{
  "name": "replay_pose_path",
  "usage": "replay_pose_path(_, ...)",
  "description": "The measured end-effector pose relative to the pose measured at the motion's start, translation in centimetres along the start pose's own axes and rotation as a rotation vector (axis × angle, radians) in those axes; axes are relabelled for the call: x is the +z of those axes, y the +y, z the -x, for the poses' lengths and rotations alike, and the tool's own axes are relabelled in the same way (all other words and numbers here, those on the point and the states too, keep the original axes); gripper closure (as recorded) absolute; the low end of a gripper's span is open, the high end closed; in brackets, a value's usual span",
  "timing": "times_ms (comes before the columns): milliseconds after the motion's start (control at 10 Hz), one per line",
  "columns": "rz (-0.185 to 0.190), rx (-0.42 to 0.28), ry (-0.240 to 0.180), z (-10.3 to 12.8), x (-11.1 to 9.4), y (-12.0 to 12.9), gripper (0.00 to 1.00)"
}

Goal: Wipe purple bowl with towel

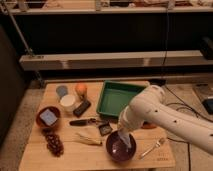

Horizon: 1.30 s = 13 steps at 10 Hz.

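A white, black-speckled robot arm (165,112) is reaching in from the right and bending down over the front of the light wooden counter (95,159). Its hand (125,140) is hanging above the round dark purple bowl (113,150), which is sitting near the counter's front edge, right of centre. Something pale is showing at the tip of the hand against the bowl's inner wall, but whether that is the towel is not clear, and the hand is slightly apart, though it cannot be told whether it is clamped on anything.

Just right of the bowl, a metal fork (153,147) is lying at a slant. Behind the bowl, a green rectangular plastic tray (116,96) is sitting at the back of the counter, partly hidden by the arm. A small black square object (105,129) is lying just behind the bowl's left rim, and a dark-handled utensil (84,121) is lying flat further left. A pale yellowish long item (89,138) is resting to the left of the bowl.

At the left side, a reddish-brown bowl holding a blue-grey square (48,117) is sitting above a cluster of dark red grapes (54,143). Further back, an orange round fruit (81,89), a grey round lid (62,90), a white round cup (68,102) and a black rectangular block (82,108) are sitting close together.
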Motion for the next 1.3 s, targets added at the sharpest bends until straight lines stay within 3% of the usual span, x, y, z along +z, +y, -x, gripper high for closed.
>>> replay_pose_path(300,-0.021,-0.066,-0.042,1.2,2.1,-4.2,0.86)
replay_pose_path(700,-0.052,-0.143,-0.137,4.0,4.2,-5.9,0.86)
replay_pose_path(1000,-0.058,-0.182,-0.182,8.1,4.2,-5.0,0.86)
replay_pose_path(1300,-0.049,-0.155,-0.195,9.2,3.3,-2.4,0.86)
